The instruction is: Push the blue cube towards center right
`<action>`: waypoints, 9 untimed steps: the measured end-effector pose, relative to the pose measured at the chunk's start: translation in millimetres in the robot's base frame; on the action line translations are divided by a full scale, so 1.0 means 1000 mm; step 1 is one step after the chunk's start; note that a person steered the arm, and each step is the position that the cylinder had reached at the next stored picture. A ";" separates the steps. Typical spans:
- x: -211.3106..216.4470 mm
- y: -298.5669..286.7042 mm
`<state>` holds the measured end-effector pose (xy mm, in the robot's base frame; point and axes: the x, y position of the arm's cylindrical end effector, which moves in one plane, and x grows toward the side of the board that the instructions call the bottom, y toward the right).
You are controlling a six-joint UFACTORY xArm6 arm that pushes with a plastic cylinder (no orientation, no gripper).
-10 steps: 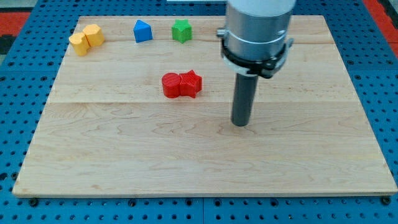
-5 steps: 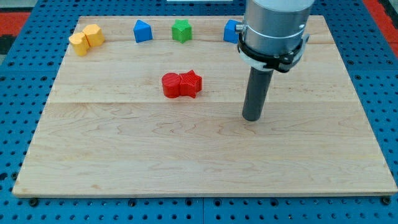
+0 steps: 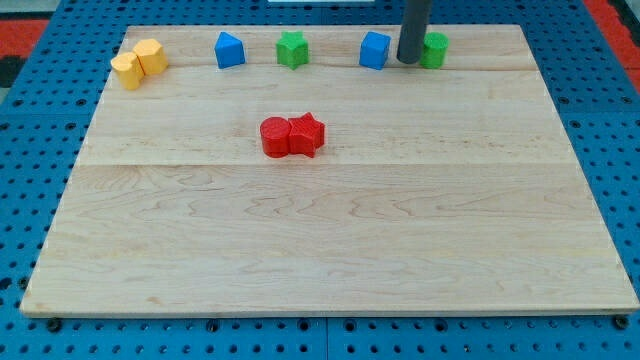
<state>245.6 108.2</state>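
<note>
pale wooden board (image 3: 330,230) | my tip (image 3: 409,61) between blue cube (image 3: 375,50), green block (image 3: 434,50) | no hand

My tip (image 3: 410,60) sits at the view's top, between blue cube (image 3: 375,50) and a green block (image 3: 434,50), close to both. Blue pentagon-like block (image 3: 229,50), green star (image 3: 291,49) further left; two touching red blocks (image 3: 292,136) mid-board.

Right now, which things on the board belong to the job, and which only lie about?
For the job:
blue cube
my tip, between it and the green block at the view's right

Lying about:
other blue block
green star
yellow pair
red pair
</note>
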 end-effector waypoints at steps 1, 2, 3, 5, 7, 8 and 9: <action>-0.028 -0.002; -0.034 -0.056; 0.030 -0.091; 0.038 -0.104; 0.010 -0.046; 0.063 -0.009; 0.121 0.026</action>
